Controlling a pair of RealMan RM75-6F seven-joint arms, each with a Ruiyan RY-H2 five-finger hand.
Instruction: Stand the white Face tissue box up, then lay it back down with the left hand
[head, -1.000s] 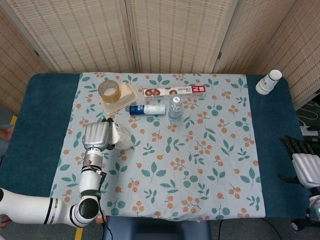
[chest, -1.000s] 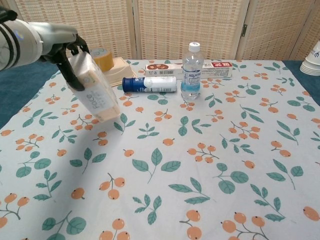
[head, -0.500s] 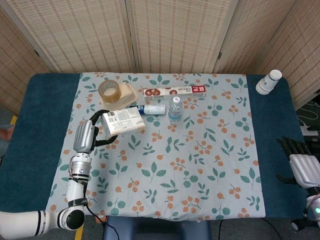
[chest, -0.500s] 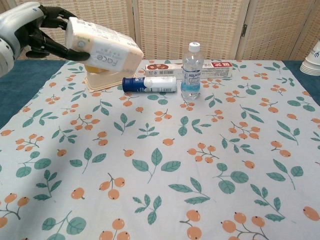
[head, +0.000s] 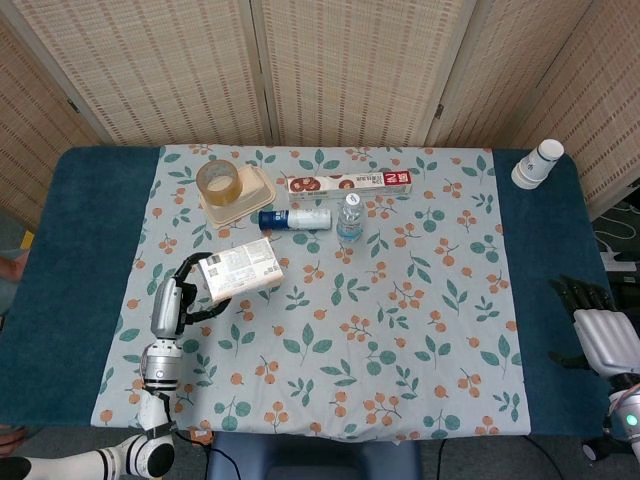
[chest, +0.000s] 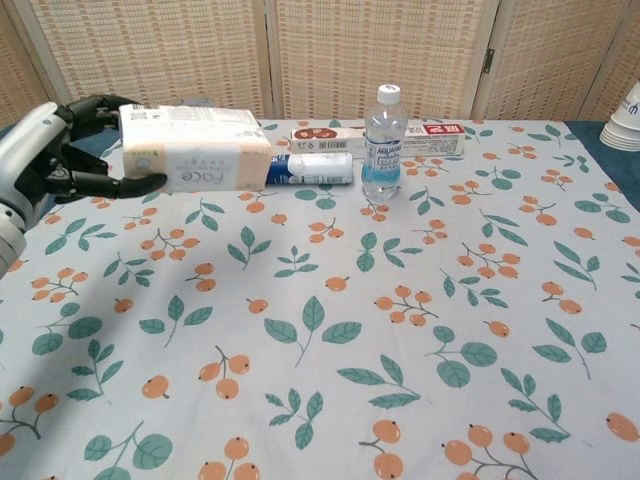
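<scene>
The left robot hand (chest: 50, 150) grips the white Face tissue box (chest: 195, 148) by its left end, fingers on the far side and thumb on the near side. The box is horizontal, long side level, over the left part of the floral worktop (chest: 400, 330), in front of the tape roll on its beige tray (head: 232, 188) and beside the lying blue-capped bottle (chest: 300, 168). From the chest view it hangs well above the cloth, with no contact underneath.

This looks like the lay-down step: the box is already turned flat but not yet released. The next move calls for a straight lowering until the broad face rests on the cloth, clear of the bottle, then spreading the fingers.

The right robot hand (head: 605, 335) rests off the worktop's right edge, empty, fingers extended.
</scene>
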